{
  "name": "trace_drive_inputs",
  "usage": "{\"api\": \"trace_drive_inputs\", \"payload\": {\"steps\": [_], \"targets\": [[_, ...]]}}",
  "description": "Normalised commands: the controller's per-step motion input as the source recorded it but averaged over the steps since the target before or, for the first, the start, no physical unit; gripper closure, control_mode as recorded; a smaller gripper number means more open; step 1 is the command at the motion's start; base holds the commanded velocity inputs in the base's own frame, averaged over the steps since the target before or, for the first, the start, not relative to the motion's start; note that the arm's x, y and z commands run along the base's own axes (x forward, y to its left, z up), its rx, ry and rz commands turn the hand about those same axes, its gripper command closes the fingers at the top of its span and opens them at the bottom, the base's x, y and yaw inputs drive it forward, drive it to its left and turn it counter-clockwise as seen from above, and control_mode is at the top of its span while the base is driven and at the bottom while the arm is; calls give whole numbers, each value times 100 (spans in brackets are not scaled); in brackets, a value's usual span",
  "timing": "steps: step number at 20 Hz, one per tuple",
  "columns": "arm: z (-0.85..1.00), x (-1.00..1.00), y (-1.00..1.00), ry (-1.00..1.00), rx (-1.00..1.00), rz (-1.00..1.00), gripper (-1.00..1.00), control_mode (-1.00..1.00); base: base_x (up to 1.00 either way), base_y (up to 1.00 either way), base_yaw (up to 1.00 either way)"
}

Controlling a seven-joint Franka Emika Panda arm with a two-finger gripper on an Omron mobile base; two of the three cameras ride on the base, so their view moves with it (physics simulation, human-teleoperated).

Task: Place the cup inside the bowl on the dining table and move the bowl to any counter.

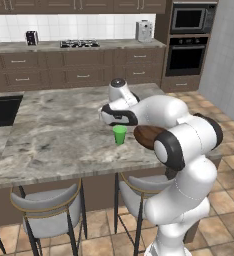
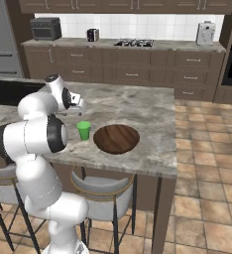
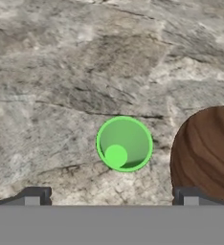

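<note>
One cup (image 1: pixel 119 134); one bowl (image 2: pixel 116 138); at least three stools (image 1: pixel 50 206); one hob (image 1: pixel 79 44); one toaster (image 1: pixel 144 31).

Home kitchen, rendered. Evidence: long counter (image 1: pixel 89 47) over dark brown drawer cabinets (image 2: pixel 133 69), black gas hob (image 1: pixel 79 44) set in it, white tile backsplash (image 1: pixel 69 25) behind. Built-in wall oven (image 1: pixel 186 55) with microwave (image 1: pixel 190 17) above it in a tall dark unit. Toaster oven (image 2: pixel 45 29) and small appliances on the worktop. Marble-topped dining table (image 1: pixel 54 135) as island, padded bar stools (image 1: pixel 51 207) tucked under its edge. Terracotta tile floor (image 2: pixel 207 163).
</note>
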Motion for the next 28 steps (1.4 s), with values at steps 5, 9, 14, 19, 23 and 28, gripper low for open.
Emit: {"api": "trace_drive_inputs", "payload": {"steps": [5, 9, 14, 19, 23, 28], "targets": [[-14, 0, 0, 0, 0, 0, -100, -100, 0, 0, 0], [-18, 0, 0, 0, 0, 0, -100, -100, 0, 0, 0], [-19, 1, 0, 0, 0, 0, -100, -100, 0, 0, 0], [-17, 0, 0, 0, 0, 0, -100, -100, 0, 0, 0], [-11, 2, 0, 0, 0, 0, -100, -100, 0, 0, 0], [-7, 11, 0, 0, 0, 0, -100, -100, 0, 0, 0]]}}
